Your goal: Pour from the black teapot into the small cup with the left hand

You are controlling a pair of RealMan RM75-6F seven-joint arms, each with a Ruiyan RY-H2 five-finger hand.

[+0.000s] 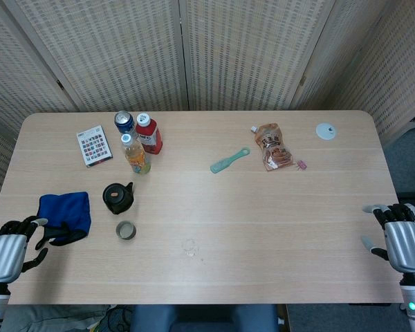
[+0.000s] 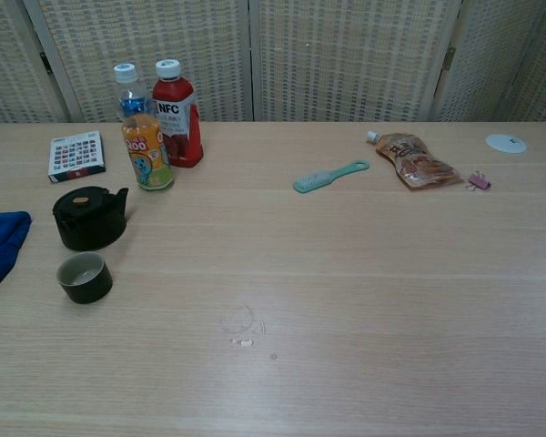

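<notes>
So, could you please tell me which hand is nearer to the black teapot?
Left. The left hand hovers at the table's near-left corner, close beside the round black teapot; the right hand sits at the far right edge.

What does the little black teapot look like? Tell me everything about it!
The black teapot is small, round and squat, dark with a matte look. Its lid is on, with a tan spot in the middle, and a short spout sticks out on one side. It stands upright on the wooden table, just behind the small cup and near the orange drink bottle. Nothing touches it; no robot hand is on it.
</notes>
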